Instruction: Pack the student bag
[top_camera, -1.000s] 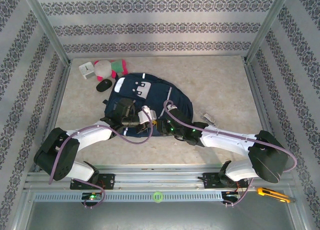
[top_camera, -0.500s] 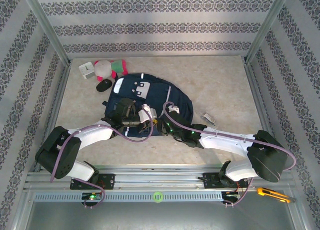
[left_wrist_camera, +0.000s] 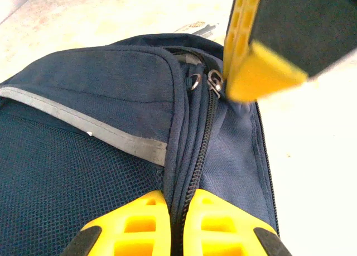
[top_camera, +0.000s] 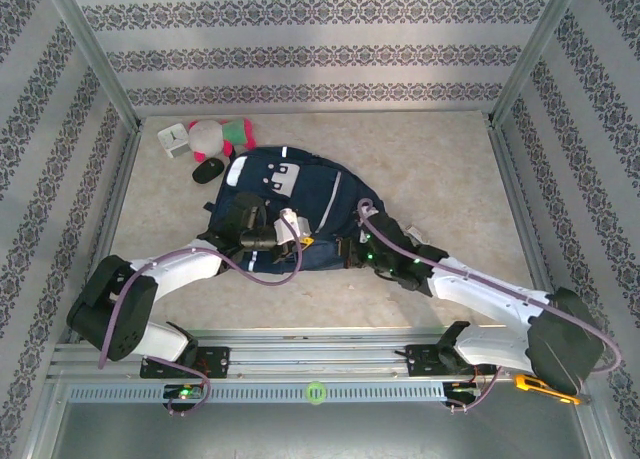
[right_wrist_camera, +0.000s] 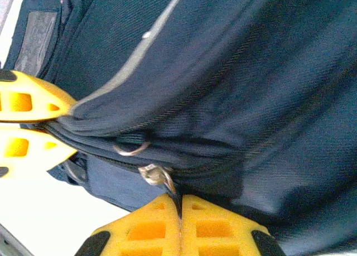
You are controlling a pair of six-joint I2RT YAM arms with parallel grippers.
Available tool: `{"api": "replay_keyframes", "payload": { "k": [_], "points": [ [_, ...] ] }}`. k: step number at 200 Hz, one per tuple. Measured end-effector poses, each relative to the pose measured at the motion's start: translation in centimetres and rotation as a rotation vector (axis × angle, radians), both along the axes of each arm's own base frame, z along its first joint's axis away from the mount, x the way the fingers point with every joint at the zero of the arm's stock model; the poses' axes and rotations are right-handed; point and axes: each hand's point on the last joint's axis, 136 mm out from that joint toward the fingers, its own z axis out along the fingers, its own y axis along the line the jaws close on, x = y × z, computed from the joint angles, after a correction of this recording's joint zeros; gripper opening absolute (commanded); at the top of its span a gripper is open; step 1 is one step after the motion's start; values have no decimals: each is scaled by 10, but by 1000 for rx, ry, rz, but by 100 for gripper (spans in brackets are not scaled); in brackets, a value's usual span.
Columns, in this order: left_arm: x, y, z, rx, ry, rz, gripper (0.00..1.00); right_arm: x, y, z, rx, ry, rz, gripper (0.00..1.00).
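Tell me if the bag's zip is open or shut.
Shut along the visible stretch: left wrist view shows the zip of the student bag closed up to the slider. Past it, cannot tell.

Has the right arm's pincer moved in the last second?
Yes. The right pincer has slid rightward: it was in line with the green ring on the front rail, and now sits right of it.

At 6 o'clock the zip pull vanishes inside the right claw. The student bag is cropped at 12 and 3 o'clock.
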Motion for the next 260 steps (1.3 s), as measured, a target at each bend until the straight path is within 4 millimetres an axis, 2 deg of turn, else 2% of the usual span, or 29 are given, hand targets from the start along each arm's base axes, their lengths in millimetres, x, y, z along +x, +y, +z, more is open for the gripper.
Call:
{"api": "replay_keyframes", "payload": {
  "k": [17, 29, 56, 64, 85, 103, 132, 156, 176, 206, 240, 248, 260],
  "points": [
    [-2, 9, -2, 18, 13, -3, 0, 10, -31, -10, -58, 32, -52, 0],
    [-4, 12, -2, 28, 10, -9, 0, 12, -46, -19, -89, 63, -67, 0],
    [-8, 18, -3, 47, 12, -19, 0, 6, -58, -35, -128, 131, -31, 0],
    [-9, 19, -3, 50, 13, -20, 0, 2, -56, -38, -124, 149, -3, 0],
    [-10, 19, -3, 45, 23, -19, 0, -9, -42, -37, -98, 173, 62, 25],
    [-9, 19, -1, 31, 49, -8, 0, -20, -24, -27, -86, 163, 113, 30],
    [-8, 18, 2, 9, 95, 21, 0, -35, 10, 6, -66, 109, 132, 31],
    [-6, 17, 6, -9, 132, 45, 0, -37, 26, 21, -51, 94, 77, 32],
    [-4, 16, 9, -22, 154, 59, 0, -33, 33, 17, -74, 113, 20, 36],
    [-5, 15, 10, -36, 182, 69, 0, -23, 38, 2, -143, 139, -34, 37],
    [-4, 15, 11, -44, 197, 78, 0, -8, 38, 0, -197, 122, -87, 38],
    [-4, 15, 11, -46, 198, 79, 0, -5, 37, 1, -210, 113, -99, 33],
    [-3, 15, 12, -49, 201, 82, 0, 1, 35, 1, -235, 95, -115, 19]
  ]
}}
